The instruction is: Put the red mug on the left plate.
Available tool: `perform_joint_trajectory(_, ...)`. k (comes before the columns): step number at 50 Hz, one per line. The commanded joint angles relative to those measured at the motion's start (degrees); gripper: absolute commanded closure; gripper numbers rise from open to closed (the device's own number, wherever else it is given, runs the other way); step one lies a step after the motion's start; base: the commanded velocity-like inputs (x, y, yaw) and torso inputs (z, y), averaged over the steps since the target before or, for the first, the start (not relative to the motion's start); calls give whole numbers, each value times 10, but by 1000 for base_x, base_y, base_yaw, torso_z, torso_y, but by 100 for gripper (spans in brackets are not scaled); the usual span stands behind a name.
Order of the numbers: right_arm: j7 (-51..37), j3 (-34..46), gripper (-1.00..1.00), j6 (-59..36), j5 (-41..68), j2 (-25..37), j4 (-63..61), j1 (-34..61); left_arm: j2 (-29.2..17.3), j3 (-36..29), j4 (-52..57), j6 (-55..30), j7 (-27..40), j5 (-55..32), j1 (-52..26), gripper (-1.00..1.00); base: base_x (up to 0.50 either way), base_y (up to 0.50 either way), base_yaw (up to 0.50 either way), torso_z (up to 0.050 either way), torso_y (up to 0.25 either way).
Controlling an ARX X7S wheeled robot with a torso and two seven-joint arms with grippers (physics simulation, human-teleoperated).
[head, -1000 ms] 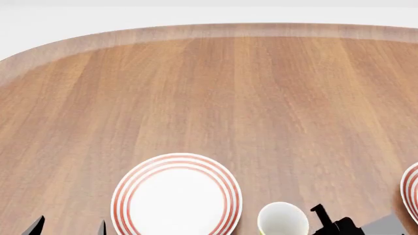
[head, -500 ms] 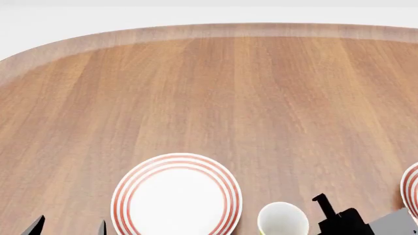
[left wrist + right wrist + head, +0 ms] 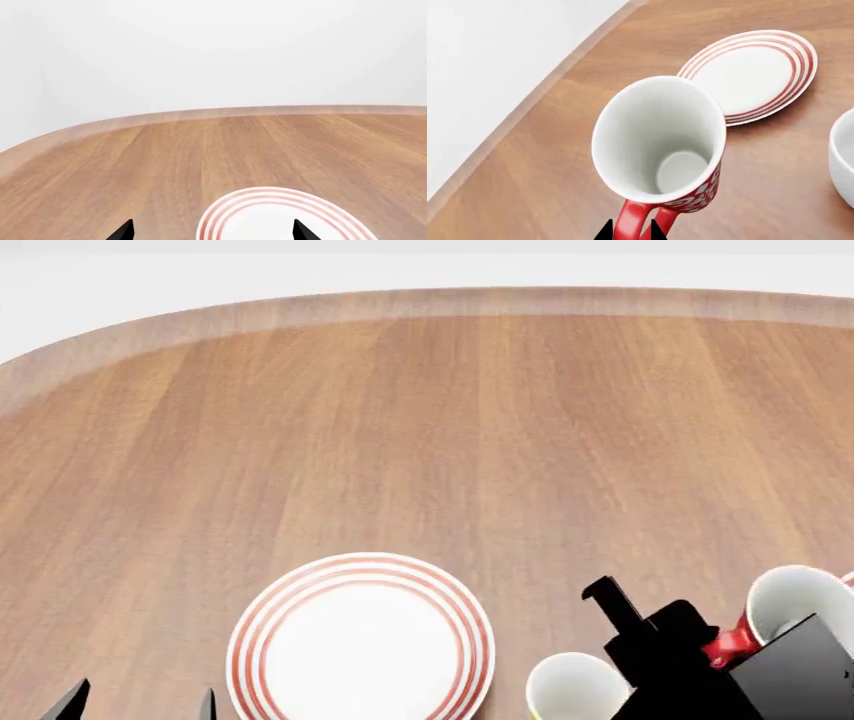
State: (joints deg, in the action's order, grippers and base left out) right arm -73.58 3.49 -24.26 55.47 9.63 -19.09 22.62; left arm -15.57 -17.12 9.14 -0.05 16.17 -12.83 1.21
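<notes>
The red mug is tall with a white floral pattern and a white inside. My right gripper is shut on its red loop handle and holds the mug tilted above the table. In the head view the mug and the right gripper are at the lower right. The left plate lies flat at the lower middle, white with red rings, well left of the mug. My left gripper is open and empty just left of that plate. The left wrist view shows the plate at the lower right, reaching behind and past the right fingertip.
A white and yellow mug stands between the left plate and my right gripper. In the right wrist view a second ringed plate lies beyond the held mug, and a plain white mug stands at the frame edge. The wooden table stretches far ahead.
My right gripper has risen into the head view and moved left, bringing the red mug into sight by its handle. The left gripper and the left plate have not moved.
</notes>
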Motion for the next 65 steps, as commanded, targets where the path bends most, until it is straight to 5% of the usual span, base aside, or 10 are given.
perform_joint_trajectory(1,-29,28,100,-34,24,8,-113,-2,-2,-1,2,1,3,-2,1,-100,0,0,0,0,0)
perform_joint_trajectory(19,70,101,100,-27,4,24,-172,-6,-4,-4,0,4,7,-3,0,-100,0,0,0,0,0)
perform_joint_trajectory(49,285,216,100,13,-43,22,-53,-15,-9,-8,1,3,12,-8,-3,-100,0,0,0,0,0)
perform_joint_trajectory(65,361,250,100,-2,-52,11,75,54,-12,-10,1,5,14,-11,-4,-100,0,0,0,0,0)
